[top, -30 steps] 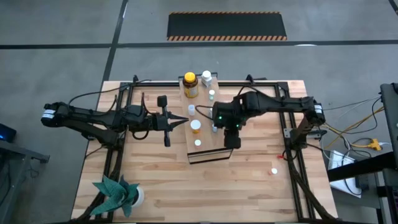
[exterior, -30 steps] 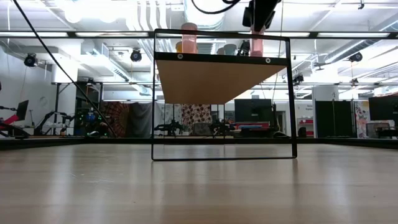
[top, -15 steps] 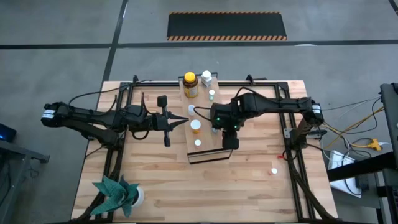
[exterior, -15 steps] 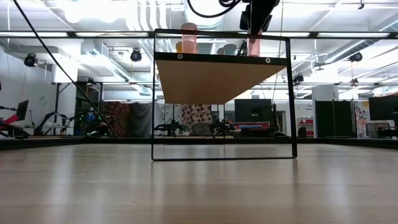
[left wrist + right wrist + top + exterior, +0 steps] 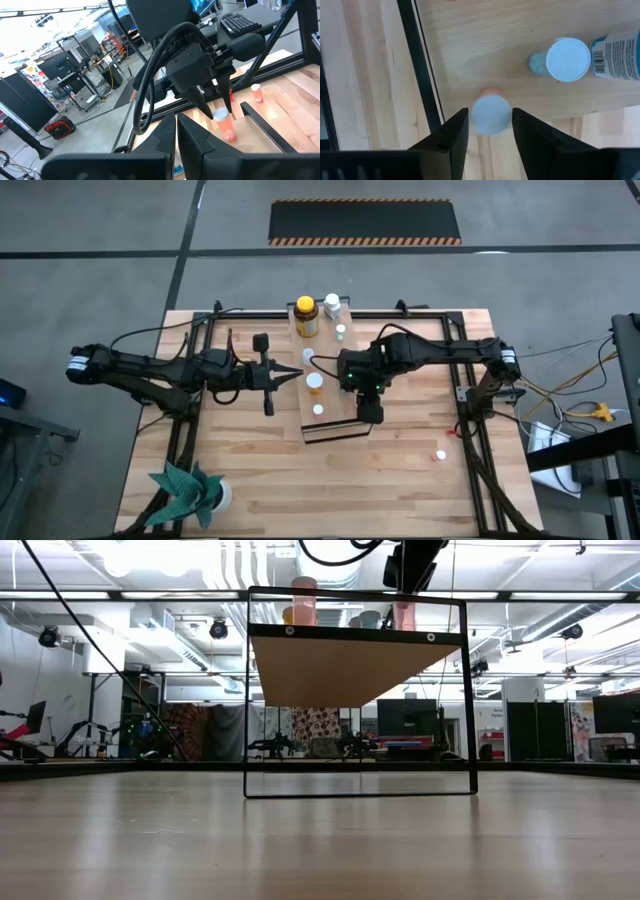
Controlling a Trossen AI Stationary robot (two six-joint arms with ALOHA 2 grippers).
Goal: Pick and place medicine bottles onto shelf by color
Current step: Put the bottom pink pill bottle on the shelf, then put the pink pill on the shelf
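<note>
The shelf (image 5: 338,420) is a light-wood board in a black frame, raised above the table; the low view shows its underside (image 5: 355,670). Several bottles stand on it, among them an amber one with a yellow cap (image 5: 307,317) and an orange one (image 5: 314,383). My right gripper (image 5: 348,381) is over the shelf's right side, part open around a white-capped pink bottle (image 5: 490,115). My left gripper (image 5: 296,377) waits at the shelf's left edge, shut and empty. My right gripper has the pink bottle's white cap (image 5: 490,116) between its two fingers (image 5: 457,131), coming from above and pointing down. The bottle is upright below the fingers (image 5: 403,616). Whether its base touches the shelf top I cannot tell.
A white-capped bottle (image 5: 568,59) and a labelled bottle (image 5: 620,47) stand on the shelf close to the pink one. A small white-capped bottle (image 5: 440,453) stands on the table at the right. A green paper plant (image 5: 185,492) is at the near left corner.
My right gripper has moved a little toward the table's left edge over the shelf, carrying the pink bottle upright with it.
</note>
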